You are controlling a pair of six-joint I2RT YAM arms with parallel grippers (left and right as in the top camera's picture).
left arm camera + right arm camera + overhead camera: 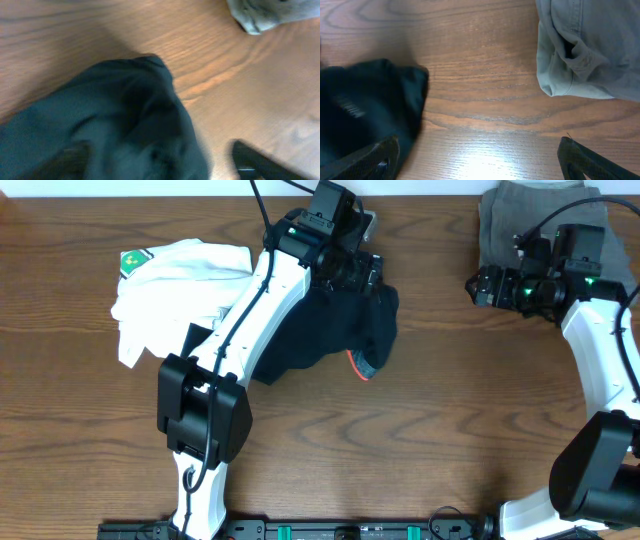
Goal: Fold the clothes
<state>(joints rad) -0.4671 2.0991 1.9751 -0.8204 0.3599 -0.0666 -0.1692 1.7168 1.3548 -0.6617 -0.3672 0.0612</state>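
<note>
Near the middle of the bench [430,450] the black trousers [345,330] lie in a lumpy heap, a bit of red waistband [360,367] showing. The left gripper [165,162] hangs over them, fingers [255,162] wide apart, gripping nothing. The white T-shirt [170,290] sits bunched at the left. At the upper right the right gripper [480,160] is wide open and empty, beside the grey shorts [510,225]. The trousers and T-shirt do not look folded yet, so most of the work seems left.

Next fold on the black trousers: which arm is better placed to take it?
Left. The left fingers hang open right over the black trousers; the right fingers sit off to the side beside the grey shorts, with bare table between them and the trousers.
</note>
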